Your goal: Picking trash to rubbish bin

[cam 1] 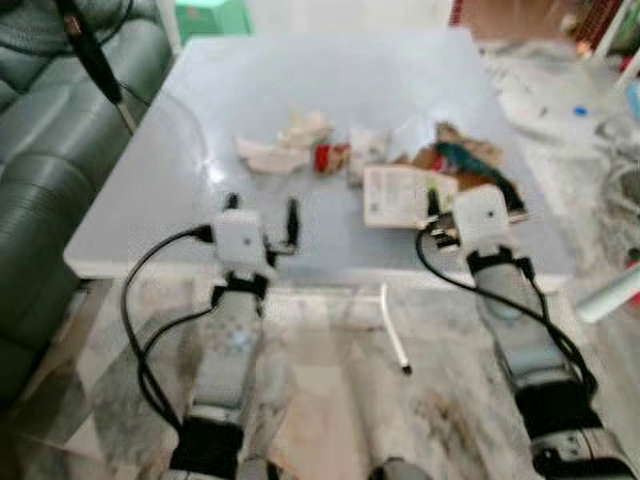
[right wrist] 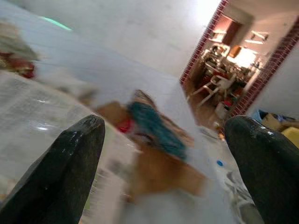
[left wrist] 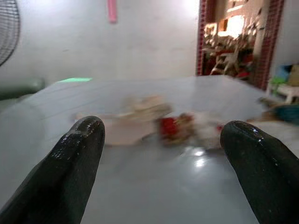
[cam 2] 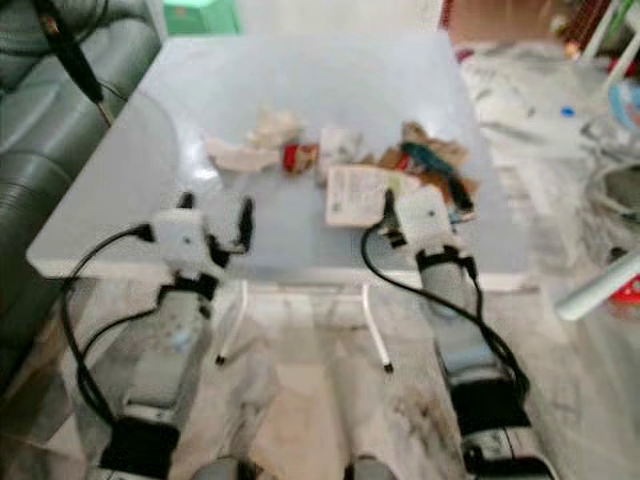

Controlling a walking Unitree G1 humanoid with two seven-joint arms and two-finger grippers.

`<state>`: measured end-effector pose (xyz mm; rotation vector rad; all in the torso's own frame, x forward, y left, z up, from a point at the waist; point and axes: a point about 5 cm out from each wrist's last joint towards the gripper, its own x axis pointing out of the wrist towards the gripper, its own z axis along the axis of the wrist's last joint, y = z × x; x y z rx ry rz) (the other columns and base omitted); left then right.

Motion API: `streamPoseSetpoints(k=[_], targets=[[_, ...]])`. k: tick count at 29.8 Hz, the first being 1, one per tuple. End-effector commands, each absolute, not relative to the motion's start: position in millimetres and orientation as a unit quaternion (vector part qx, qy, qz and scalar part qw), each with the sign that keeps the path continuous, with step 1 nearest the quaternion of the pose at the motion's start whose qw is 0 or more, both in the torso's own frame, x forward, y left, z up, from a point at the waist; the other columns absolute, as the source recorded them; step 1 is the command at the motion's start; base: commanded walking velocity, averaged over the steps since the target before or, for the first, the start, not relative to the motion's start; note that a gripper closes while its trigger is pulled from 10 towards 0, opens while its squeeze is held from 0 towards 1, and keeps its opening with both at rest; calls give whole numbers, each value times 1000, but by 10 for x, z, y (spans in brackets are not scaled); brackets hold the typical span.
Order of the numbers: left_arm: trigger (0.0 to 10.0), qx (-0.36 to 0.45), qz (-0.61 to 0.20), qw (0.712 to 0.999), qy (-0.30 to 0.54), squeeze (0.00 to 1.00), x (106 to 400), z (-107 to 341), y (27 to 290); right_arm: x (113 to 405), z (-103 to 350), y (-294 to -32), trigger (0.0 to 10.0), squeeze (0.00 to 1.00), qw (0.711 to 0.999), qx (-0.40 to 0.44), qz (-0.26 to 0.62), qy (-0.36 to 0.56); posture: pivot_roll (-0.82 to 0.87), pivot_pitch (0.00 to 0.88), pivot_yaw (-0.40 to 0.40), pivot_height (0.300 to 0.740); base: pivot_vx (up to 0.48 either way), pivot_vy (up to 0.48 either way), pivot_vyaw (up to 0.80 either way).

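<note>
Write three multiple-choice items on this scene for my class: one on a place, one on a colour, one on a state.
1. Where does the trash lie?
A. on the table
B. on the floor
C. on the sofa

2. What colour is the sofa?
A. red
B. dark green
C. yellow

3. How is the left end effector?
A. open
B. shut on paper
C. shut on a bottle

Answers: 1 A, the pile sits on the table; 2 B, its cushions are dark green; 3 A, its fingers stand wide apart.
</note>
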<state>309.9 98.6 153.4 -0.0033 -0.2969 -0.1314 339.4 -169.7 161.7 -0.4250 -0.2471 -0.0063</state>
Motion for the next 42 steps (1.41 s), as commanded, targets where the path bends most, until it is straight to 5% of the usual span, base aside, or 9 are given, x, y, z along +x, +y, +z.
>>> streamPoseSetpoints(k=[1,20,27,42], targets=[[10000,3,-56,987,-149,0,3096,1534,1069,3415,1673,-1606,10000,0,970,-201,34,-134,-99,127,10,740,0,0,0],[10000,10,-49,989,-138,0,3055,1500,1126,3400,1640,-1478,10000,0,956,-214,165,-116,-84,149,4,740,0,0,0],[10000,27,-83,990,-115,0,2873,1370,1130,3285,1429,-1456,10000,0,917,-291,268,-52,-69,158,0,740,0,0,0],[10000,-2,-177,979,-104,0,2561,1367,877,3479,1231,-1623,10000,0,904,-378,202,4,-31,186,-19,740,0,0,0]])
